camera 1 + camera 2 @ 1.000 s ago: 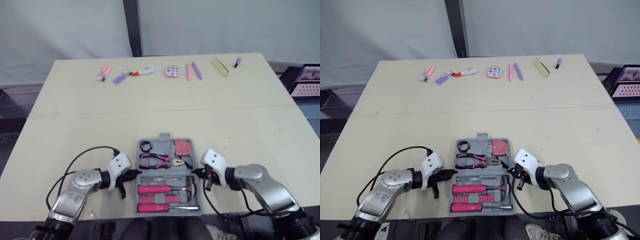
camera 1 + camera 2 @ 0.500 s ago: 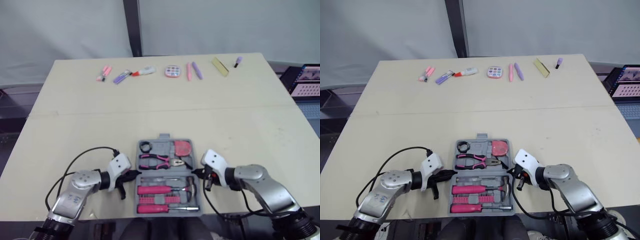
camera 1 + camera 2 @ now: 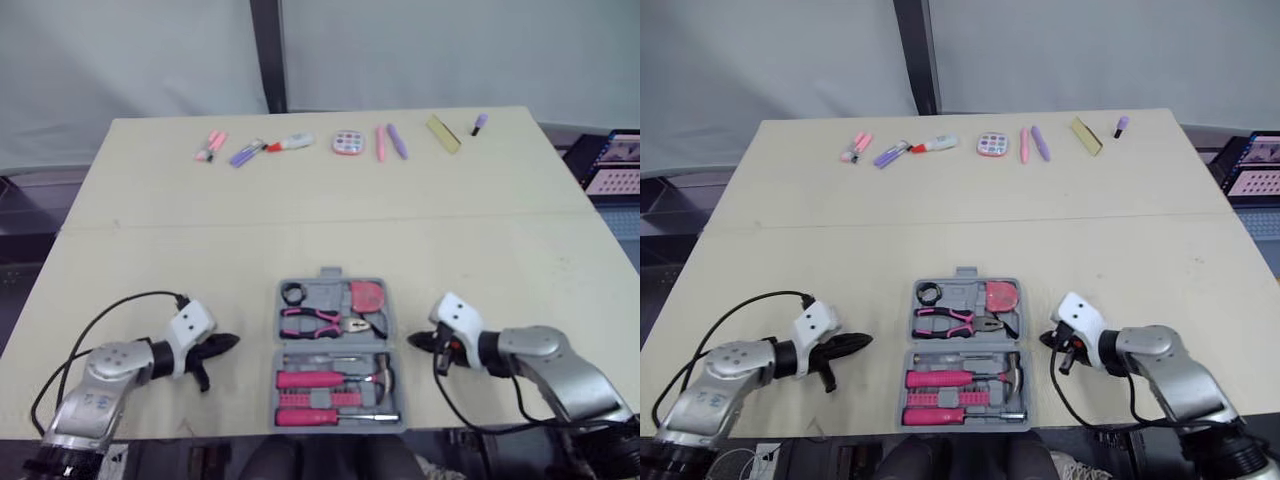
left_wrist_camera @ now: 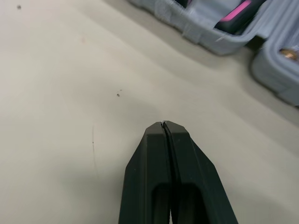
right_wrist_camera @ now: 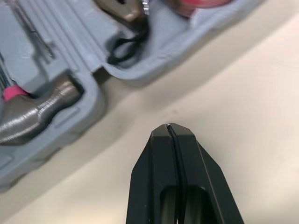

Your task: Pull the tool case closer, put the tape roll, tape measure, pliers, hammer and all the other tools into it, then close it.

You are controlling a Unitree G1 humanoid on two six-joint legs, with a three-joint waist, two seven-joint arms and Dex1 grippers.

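Observation:
The grey tool case (image 3: 392, 345) lies open near the table's front edge, in the middle. In it are a black tape roll (image 3: 292, 294), a pink tape measure (image 3: 367, 296), pink-handled pliers (image 3: 318, 320), a hammer (image 3: 330, 379) and a pink screwdriver (image 3: 320, 416). My left gripper (image 3: 228, 342) is shut and empty, a short way left of the case, pointing at it. My right gripper (image 3: 412, 340) is shut and empty just right of the case. The right wrist view has the hammer head (image 5: 37, 109) and the case wall (image 5: 131, 77) beyond the fingertips (image 5: 161, 140).
Along the table's far edge lie pink and purple markers (image 3: 208, 146), a glue stick (image 3: 288, 143), a small pink round item (image 3: 346, 142), two pens (image 3: 388, 141), a yellow strip (image 3: 440, 133) and a purple cap (image 3: 478, 123). A laptop (image 3: 612, 160) sits off the right edge.
Both grippers have drawn outward from the case's sides, the left one further. The case and its tools have stayed in place.

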